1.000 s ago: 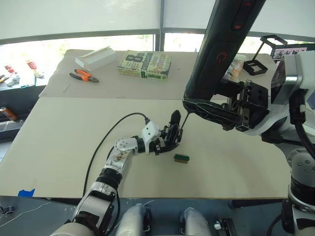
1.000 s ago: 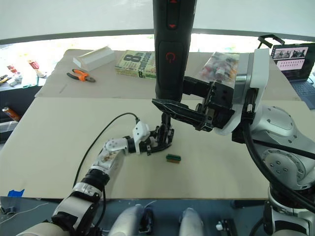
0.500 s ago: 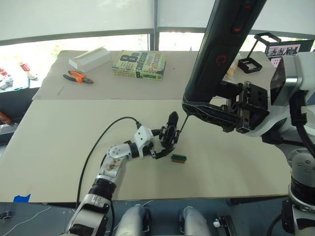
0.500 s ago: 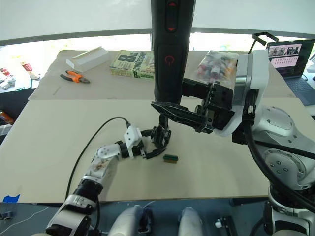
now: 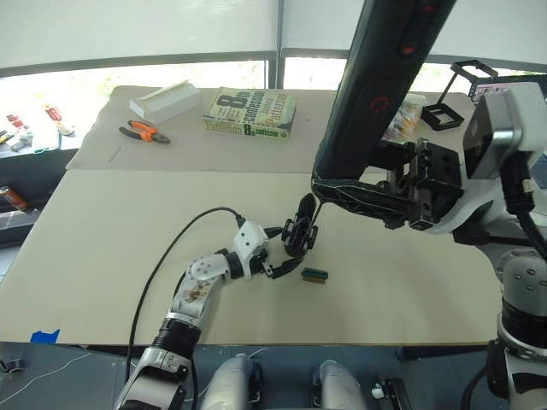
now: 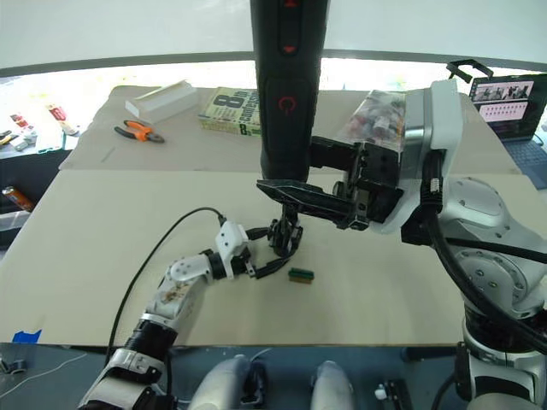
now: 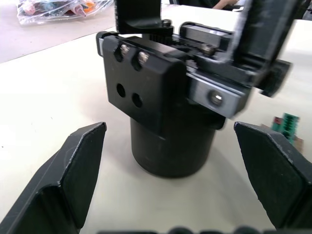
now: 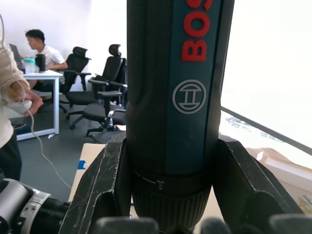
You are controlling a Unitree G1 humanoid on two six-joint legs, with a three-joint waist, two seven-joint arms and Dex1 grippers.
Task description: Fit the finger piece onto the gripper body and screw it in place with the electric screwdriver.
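- Since a second ago: left arm has stretched out flatter; its gripper [image 5: 275, 260] now sits a bit back from the body [image 5: 300, 232] at roughly 8 o'clock, where earlier it was hard against it. Driver and right arm barely shifted.
- Left fingers [image 7: 78, 165] are spread wide either side of the body's round base, not touching it. Reads as having let go of the base, likely to take a new grip.
- Body stands upright mid-table, finger up; green block [image 5: 314, 274] just beside it at 5 o'clock.
- Right gripper [image 6: 329, 198] is clamped on the driver [image 6: 286, 94], pads low on the barrel near the chuck. Tool is held near vertical, bit coming down onto the body's top from 1 o'clock, probably to keep it axial with the screw.
- Bit-to-screw contact too small to confirm.
- Separate finger piece: can't pick it out; likely already seated.
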